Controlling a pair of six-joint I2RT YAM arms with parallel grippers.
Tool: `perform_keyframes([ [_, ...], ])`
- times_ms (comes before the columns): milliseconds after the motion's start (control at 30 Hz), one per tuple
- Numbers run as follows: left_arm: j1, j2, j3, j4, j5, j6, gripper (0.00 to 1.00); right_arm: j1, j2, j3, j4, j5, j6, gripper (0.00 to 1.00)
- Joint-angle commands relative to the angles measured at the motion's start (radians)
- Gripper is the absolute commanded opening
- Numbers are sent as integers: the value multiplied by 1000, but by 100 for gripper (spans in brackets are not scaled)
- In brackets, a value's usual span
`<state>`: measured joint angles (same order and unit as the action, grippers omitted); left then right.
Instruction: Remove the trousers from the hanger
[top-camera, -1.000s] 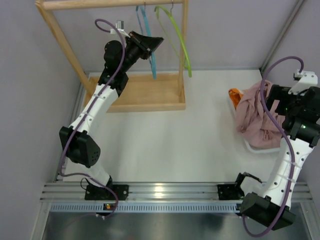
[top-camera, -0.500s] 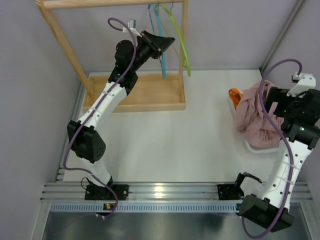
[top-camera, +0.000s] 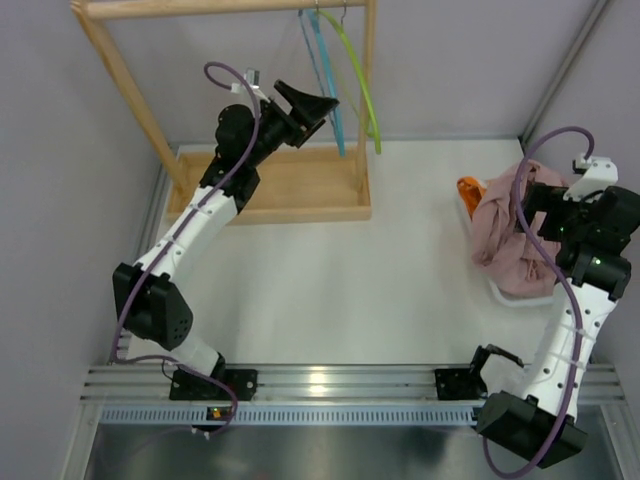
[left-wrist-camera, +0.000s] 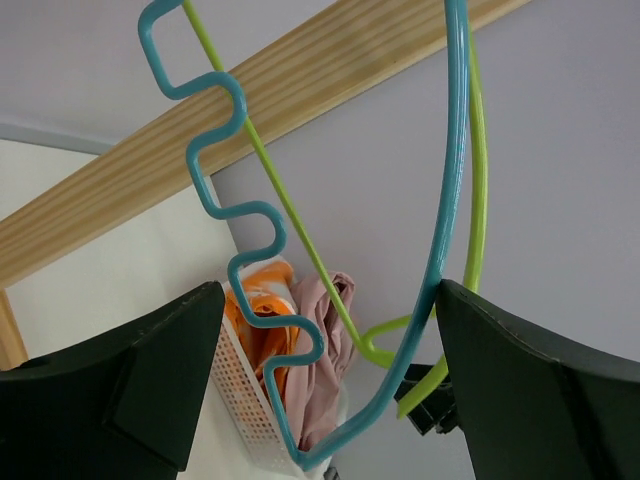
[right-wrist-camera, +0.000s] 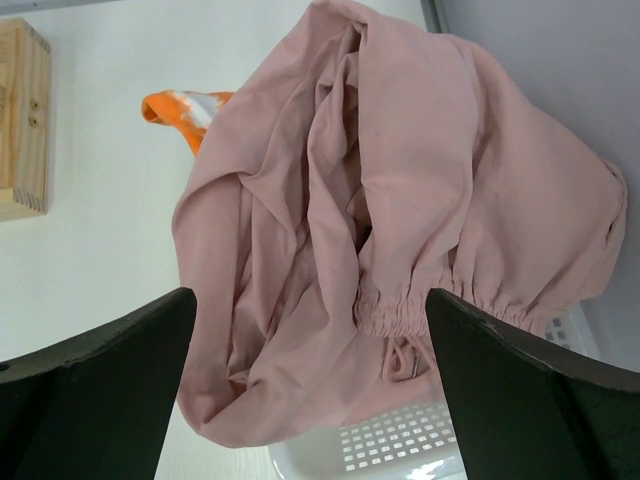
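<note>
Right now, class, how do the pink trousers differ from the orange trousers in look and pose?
Colour: the pink trousers are plain, the orange trousers carry a white pattern. Exposure: the pink trousers sprawl in crumpled folds over the pile; the orange trousers show only a small corner past the pink edge. Shared: both are soft cloth heaped together at the white basket.

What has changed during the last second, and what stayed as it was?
The left hand swung right along the rack, and the blue hanger slid right, up beside the green hanger. The right hand, open over the pink trousers in the basket, hardly moved.
</note>
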<state>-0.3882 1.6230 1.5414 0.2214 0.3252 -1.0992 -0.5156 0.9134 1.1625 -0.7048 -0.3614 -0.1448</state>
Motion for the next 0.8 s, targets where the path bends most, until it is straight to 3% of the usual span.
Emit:
perform_keyframes([
  [0,31,-110,-47,24,32,25,93,-8,-34,-21,54,-27,-1,99],
  [133,75,-219,-153,24,70,50,96,-8,-45,-47,61,-30,-18,99],
  [267,188,-313,-256,-39,123,105,99,-8,-53,-60,62,-114,-21,100],
  [467,288,-413,-290,-397,121,430,99,-1,-57,-98,88,-255,28,99],
  [567,357,-419,-274,-581,195,571,99,20,-50,-118,113,-281,71,99],
  [700,474,-364,-216,-808,346,728,99,161,-44,-156,165,-211,134,99],
  [767,520,-341,-192,-956,342,809,99,227,-33,-167,194,-168,139,99],
])
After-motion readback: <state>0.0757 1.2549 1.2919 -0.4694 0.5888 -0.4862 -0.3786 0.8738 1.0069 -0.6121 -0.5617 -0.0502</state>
